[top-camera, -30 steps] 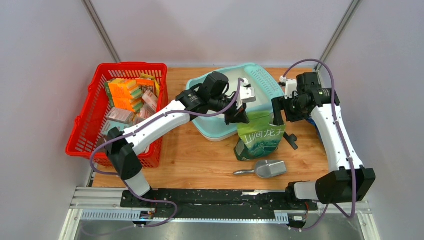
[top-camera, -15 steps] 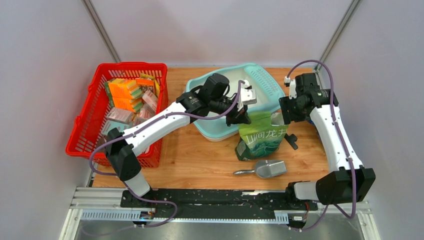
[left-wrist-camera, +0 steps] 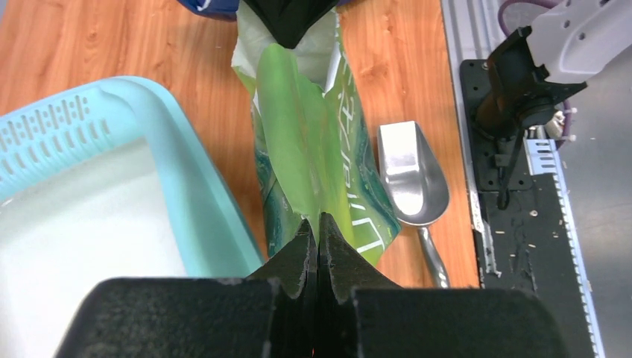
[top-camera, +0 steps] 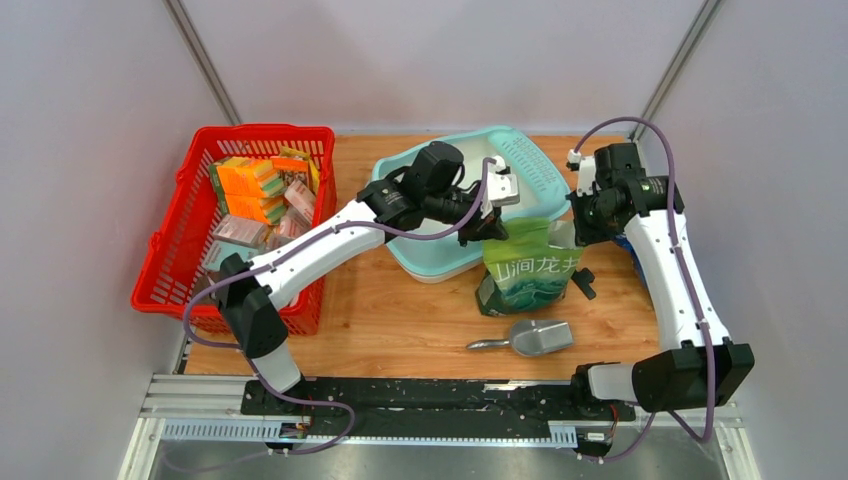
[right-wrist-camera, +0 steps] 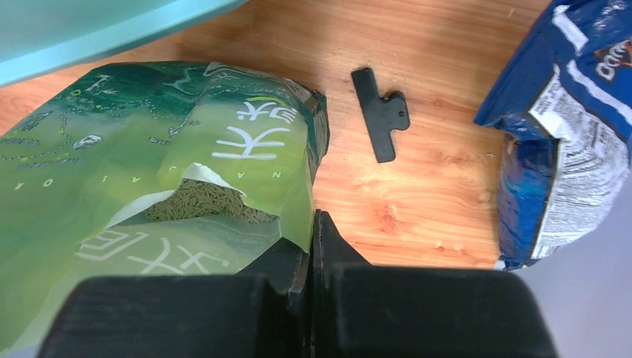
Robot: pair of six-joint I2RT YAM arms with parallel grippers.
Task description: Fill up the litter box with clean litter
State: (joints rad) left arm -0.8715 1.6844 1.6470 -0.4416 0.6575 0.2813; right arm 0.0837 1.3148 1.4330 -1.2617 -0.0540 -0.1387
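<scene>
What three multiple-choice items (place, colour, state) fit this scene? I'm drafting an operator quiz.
1. Where is the metal scoop? A in the litter box; B on the table beside the green bag; C in the red basket.
2. The clip on the table is: A black; B red; C white.
3. The right tool is: A wide open; B shut on the green bag's top edge; C shut on the scoop.
Answers: 1 B, it lies on bare wood; 2 A, plain in the right wrist view; 3 B, it pinches the bag's edge.

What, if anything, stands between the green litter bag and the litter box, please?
Nothing visible does: the green bag stands right beside the rim of the litter box; only the left arm reaches across above the tray.
</scene>
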